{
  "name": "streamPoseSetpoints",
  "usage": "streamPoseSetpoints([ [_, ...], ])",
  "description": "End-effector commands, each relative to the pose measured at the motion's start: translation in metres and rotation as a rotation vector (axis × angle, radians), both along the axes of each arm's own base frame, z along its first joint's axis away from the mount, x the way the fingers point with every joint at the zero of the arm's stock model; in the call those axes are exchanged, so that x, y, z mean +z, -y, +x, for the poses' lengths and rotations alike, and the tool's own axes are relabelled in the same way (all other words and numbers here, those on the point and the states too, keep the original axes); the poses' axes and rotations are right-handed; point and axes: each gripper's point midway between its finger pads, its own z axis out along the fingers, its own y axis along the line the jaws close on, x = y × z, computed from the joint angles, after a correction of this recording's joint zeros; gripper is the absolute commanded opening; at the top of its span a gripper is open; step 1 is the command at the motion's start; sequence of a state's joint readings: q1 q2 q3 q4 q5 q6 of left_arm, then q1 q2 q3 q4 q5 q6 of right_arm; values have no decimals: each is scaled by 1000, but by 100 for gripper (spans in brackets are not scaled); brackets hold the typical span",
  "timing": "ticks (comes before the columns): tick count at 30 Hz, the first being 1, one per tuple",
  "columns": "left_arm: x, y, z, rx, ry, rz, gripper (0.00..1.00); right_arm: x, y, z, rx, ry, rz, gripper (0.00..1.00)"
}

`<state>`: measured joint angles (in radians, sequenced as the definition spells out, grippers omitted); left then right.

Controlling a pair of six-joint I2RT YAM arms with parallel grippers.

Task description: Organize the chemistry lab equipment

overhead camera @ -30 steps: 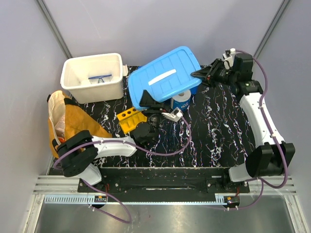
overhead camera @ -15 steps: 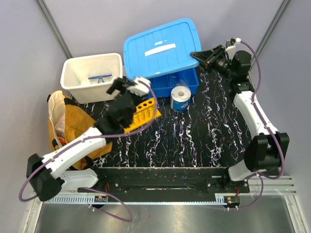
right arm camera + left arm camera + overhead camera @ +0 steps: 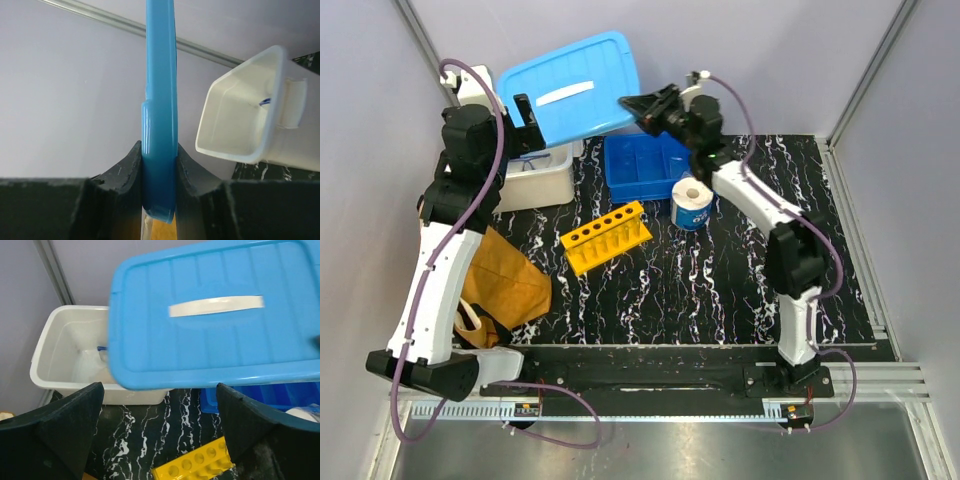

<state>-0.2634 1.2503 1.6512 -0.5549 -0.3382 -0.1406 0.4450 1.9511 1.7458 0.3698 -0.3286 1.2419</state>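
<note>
Your black desk (image 3: 720, 290) shows bare top along its near edge and all down its right side.

Your right gripper (image 3: 159, 165) pinches the edge of the big blue lid (image 3: 570, 90). It holds the lid up in the air at the far left corner, tilted, partly over the white bin (image 3: 535, 180).

The tan bag (image 3: 505, 285) lies at the left edge, just near of the white bin. The open blue bin (image 3: 620, 190) sits at the far edge near the middle, just right of the white bin.

Your left gripper (image 3: 159, 405) is spread wide and holds nothing. It hangs above the white bin, beside the lid.

The yellow rack (image 3: 607, 237) lies slanted on the desk, left of the middle. It is nearer to you than both bins and well apart from both grippers.

The paper roll (image 3: 692, 205) stands by the blue bin's near right corner.

A bit of the blue goggles (image 3: 102, 351) shows inside the white bin, below your left gripper.
</note>
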Motion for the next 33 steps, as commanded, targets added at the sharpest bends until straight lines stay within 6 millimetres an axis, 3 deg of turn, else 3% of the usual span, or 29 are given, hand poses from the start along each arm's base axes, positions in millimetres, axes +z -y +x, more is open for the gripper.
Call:
streamPoseSetpoints([
  [1, 16, -1, -3, 27, 5, -139, 98, 40, -65, 1, -11, 132, 112, 0],
  [7, 18, -6, -7, 50, 10, -144, 98, 15, -141, 13, 18, 85, 118, 0],
  [12, 13, -16, -18, 74, 5, -88, 98, -15, -177, 20, 18, 27, 156, 0],
  [17, 13, -18, -25, 72, 17, -81, 98, -48, -193, 23, -29, -21, 149, 0],
  [22, -9, -26, -12, 119, -11, -31, 98, -63, -203, 22, -70, -15, 132, 0],
  [28, -27, -48, 6, 182, -93, 3, 97, -91, -206, 30, -98, -83, 125, 0],
  [33, -44, -73, 21, 252, -148, 42, 95, -108, -208, 35, -95, -138, 135, 7],
])
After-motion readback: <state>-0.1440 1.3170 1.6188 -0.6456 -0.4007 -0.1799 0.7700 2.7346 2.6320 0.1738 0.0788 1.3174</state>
